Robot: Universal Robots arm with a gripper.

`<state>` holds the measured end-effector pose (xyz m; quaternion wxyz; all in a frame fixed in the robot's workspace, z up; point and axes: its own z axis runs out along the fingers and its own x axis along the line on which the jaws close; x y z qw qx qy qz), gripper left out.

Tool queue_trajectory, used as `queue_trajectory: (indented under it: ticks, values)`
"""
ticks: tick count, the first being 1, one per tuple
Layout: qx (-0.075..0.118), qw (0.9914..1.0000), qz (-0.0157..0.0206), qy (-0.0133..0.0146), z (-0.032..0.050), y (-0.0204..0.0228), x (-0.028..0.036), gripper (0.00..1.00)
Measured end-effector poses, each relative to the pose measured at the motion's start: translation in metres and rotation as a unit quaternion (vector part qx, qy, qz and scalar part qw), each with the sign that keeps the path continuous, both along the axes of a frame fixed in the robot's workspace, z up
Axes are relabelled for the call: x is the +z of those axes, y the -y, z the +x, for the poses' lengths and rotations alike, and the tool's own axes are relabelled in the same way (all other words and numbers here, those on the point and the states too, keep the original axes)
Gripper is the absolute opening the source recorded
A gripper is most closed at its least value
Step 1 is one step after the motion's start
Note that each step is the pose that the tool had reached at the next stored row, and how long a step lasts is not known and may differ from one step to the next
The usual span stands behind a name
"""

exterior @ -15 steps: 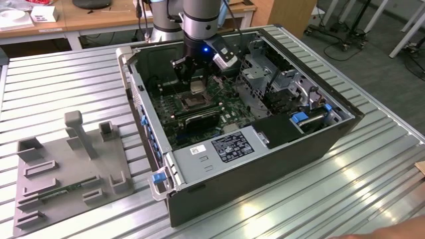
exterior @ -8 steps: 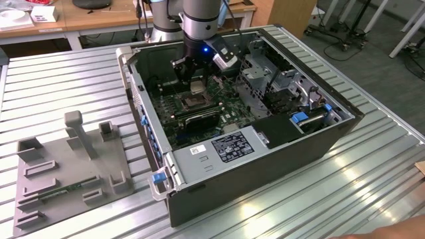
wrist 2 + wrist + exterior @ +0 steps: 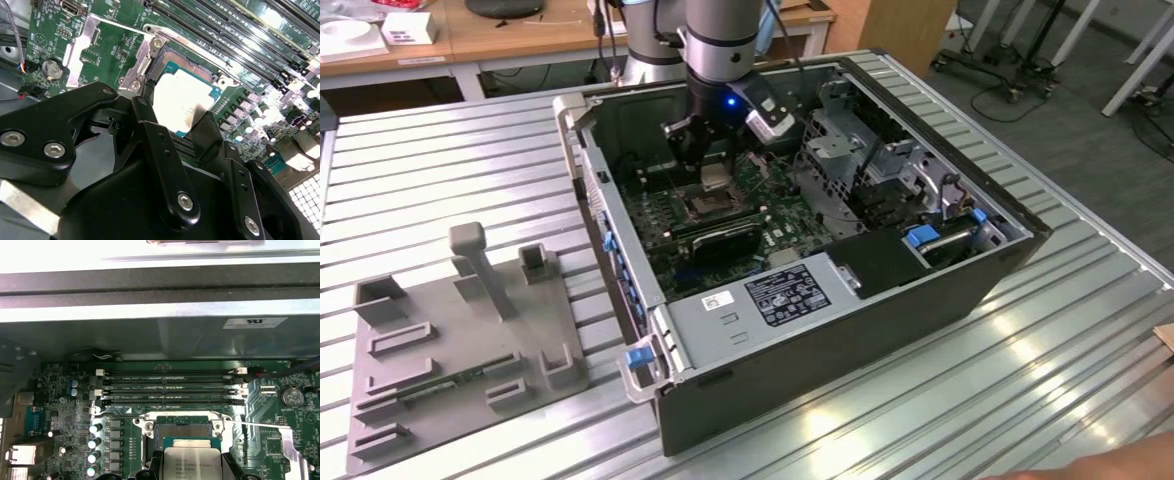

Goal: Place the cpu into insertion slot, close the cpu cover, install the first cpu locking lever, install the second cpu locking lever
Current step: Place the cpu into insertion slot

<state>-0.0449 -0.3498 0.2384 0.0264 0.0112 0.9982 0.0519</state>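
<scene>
Currently the small flat square cpu [image 3: 180, 100] with a silvery-grey metal top is clamped between the two black fingers [image 3: 152, 135] of the gripper [image 3: 175, 122], which is closed on the chip's opposite edges. In both wrist views the cpu [image 3: 192, 462] hangs just over the insertion slot [image 3: 182, 429], a square socket with a dark centre and a silvery metal rim. It overlaps the socket's near edge and is not seated, so a strip of the pin field shows beyond it. In the exterior view the chip [image 3: 715, 178] sits at about 12 o'clock from the slot [image 3: 707, 207], close above it.

Beside the socket in the second wrist view, the cpu cover [image 3: 80, 42], a thin silvery metal frame plate with a cut-out middle, lies swung open and clear of the slot.

Four long black memory slots [image 3: 170, 387] run parallel just past the socket; in the exterior view they lie at 6 o'clock from it. A round silver coin battery [image 3: 291, 396] sits further off on the green motherboard [image 3: 65, 410].

The board lies inside an open dark computer case [image 3: 854, 330] resting on a ribbed metal surface [image 3: 987, 400]. The arm comes down into the case from 12 o'clock. A grey moulded fixture tray [image 3: 454, 350] lies on the surface at about 8 o'clock from the case, well apart.
</scene>
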Motion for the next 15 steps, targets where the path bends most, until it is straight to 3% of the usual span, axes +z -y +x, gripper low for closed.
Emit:
queue_trajectory:
  ticks: [12, 15]
  values:
    - [0.000, 1.00000, 0.0029, 0.0000, -0.0024, -0.0043, -0.0079, 0.54]
    - [0.000, 0.99998, 0.0056, 0.0000, -0.0024, -0.0051, -0.0098, 0.54]
